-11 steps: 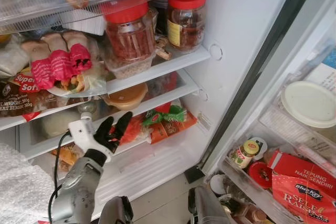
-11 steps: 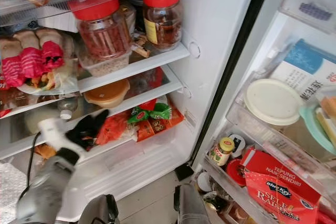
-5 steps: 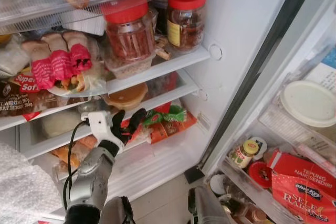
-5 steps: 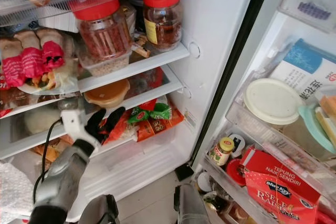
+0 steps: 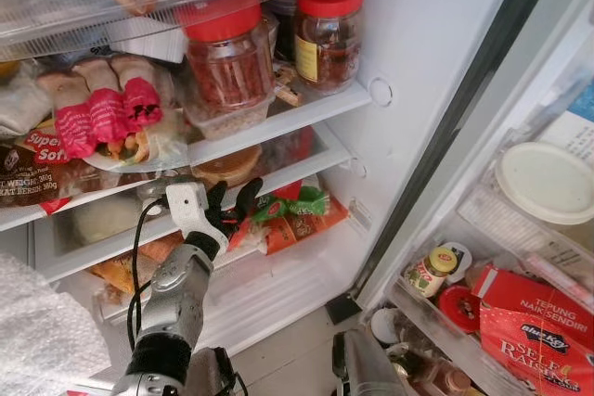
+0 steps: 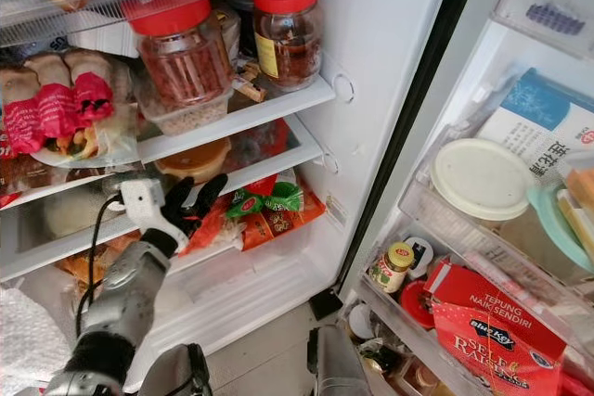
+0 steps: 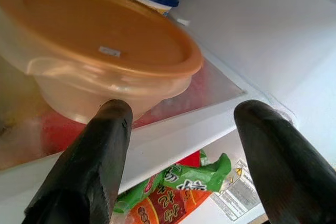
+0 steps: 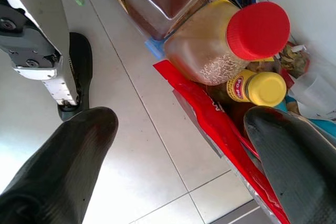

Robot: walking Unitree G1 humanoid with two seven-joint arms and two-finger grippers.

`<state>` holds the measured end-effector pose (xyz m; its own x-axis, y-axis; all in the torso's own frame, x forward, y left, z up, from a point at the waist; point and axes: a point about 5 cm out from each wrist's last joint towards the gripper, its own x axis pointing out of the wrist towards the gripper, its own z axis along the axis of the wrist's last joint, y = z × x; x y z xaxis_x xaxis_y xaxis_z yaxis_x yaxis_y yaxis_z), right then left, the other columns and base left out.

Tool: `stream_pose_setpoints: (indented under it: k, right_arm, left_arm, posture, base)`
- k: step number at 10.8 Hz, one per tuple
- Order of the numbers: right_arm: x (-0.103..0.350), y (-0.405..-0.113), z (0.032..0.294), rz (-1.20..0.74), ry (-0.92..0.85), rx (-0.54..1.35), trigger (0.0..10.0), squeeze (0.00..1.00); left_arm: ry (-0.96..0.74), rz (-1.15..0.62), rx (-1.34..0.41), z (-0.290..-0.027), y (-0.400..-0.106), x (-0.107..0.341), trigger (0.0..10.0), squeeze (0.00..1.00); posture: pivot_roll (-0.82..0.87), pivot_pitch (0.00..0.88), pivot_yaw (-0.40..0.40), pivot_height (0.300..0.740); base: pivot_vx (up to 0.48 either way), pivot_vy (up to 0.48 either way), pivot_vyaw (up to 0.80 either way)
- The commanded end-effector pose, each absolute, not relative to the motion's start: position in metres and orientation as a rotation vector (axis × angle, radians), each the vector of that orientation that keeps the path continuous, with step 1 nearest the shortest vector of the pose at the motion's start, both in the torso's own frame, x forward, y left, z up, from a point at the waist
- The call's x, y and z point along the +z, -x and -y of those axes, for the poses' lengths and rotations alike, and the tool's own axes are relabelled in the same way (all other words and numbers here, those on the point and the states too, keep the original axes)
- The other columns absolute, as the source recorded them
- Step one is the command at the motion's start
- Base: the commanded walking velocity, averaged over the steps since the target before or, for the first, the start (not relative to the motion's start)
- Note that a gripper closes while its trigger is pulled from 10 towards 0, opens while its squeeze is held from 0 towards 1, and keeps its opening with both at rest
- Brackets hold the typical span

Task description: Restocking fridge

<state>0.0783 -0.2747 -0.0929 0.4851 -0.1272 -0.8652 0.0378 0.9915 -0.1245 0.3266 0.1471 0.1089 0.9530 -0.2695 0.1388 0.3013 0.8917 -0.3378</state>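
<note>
The fridge stands open before me. On its middle glass shelf sits a clear tub with an orange lid, which looms close in the left wrist view as the tub. My left gripper is open just in front of and below that shelf's edge, its fingers empty and apart from the tub. Green and orange snack packets lie on the shelf below, right of the gripper. My right gripper hangs open low over the tiled floor, holding nothing.
Two red-lidded jars stand on the upper shelf, with packed bread to their left. The door bins on the right hold a white-lidded tub, a packet of self-raising flour and a small yellow-capped jar. Beside the right gripper stand a red-capped bottle and a yellow-capped bottle.
My left gripper has risen and moved right, up to the edge of the shelf with the orange-lidded tub. It stays open. The right arm has not moved.
</note>
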Motion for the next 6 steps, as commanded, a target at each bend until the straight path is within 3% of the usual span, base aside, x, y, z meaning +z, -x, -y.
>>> stream_pose_setpoints:
  k: [1,3,6]
  right_arm:
    - [-0.093,-0.072,0.277,-1.078,0.096,-0.107,10.0,0.00]
    - [-0.094,-0.072,0.277,-1.079,0.095,-0.110,10.0,0.00]
    - [-0.094,-0.070,0.277,-1.083,0.092,-0.109,10.0,0.00]
  left_arm:
    - [0.340,0.093,-0.303,-0.147,-0.327,0.109,10.0,0.00]
    - [0.295,0.117,-0.306,-0.152,-0.320,0.114,10.0,0.00]
    - [0.062,0.151,-0.292,-0.165,-0.294,0.117,10.0,0.00]
  posture:
    - [-0.27,0.135,-0.017,0.616]
    - [-0.26,0.141,-0.011,0.616]
    - [-0.24,0.149,-0.004,0.616]
  base:
    - [0.000,0.000,0.00]
    - [0.000,0.000,0.00]
    - [0.000,0.000,0.00]
